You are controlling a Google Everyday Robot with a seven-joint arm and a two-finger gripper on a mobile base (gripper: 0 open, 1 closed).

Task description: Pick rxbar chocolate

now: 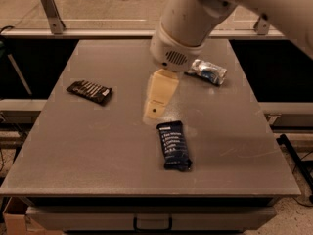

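While the rxbar chocolate lies flat on the left of the table, held by nothing, we log the step as approach.
Gripper: hangs over mid-table, right of the target and well apart from it; wide or narrow, we cannot tell.
Navy bar: near centre.
Foil packet: far right.
Next move, we judge: travel left, then descend squarely over the flat wrapper.

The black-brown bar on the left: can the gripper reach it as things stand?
Probably yes. The gripper hangs over mid-table; only bare table lies between it and the bar, which lies flat and alone.
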